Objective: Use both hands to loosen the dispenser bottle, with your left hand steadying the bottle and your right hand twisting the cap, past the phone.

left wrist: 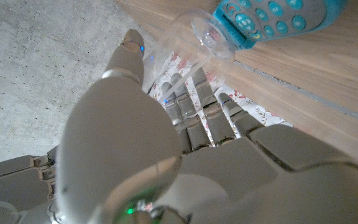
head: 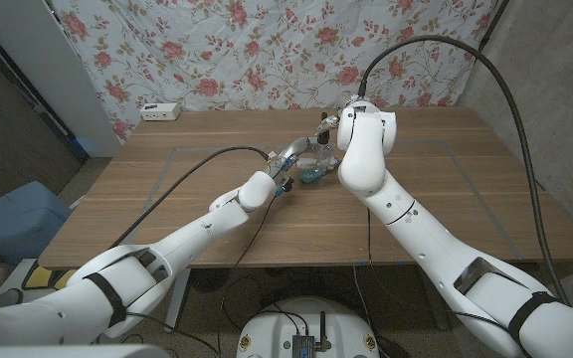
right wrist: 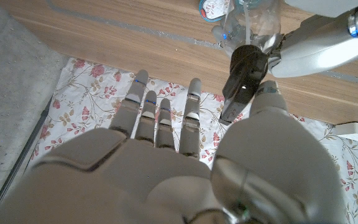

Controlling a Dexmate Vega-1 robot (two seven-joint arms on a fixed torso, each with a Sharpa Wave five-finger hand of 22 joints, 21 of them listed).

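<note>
Steadying the clear dispenser bottle [head: 309,166] in its grasp, the left hand [head: 288,159] is set, while the right hand [head: 338,127], released at one o'clock, has yet to grip the black cap [right wrist: 243,74].

The clear dispenser bottle [right wrist: 252,22] stood upright on the bench, its black pump cap [right wrist: 242,81] on top. The blue phone [left wrist: 278,15] lay just beside it.

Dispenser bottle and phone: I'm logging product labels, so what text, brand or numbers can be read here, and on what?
None is legible.
Phone: pale marks on round teal keys, too blurred to read.
Dispenser bottle: clear, no readable label.
Round label: print too small.
</note>
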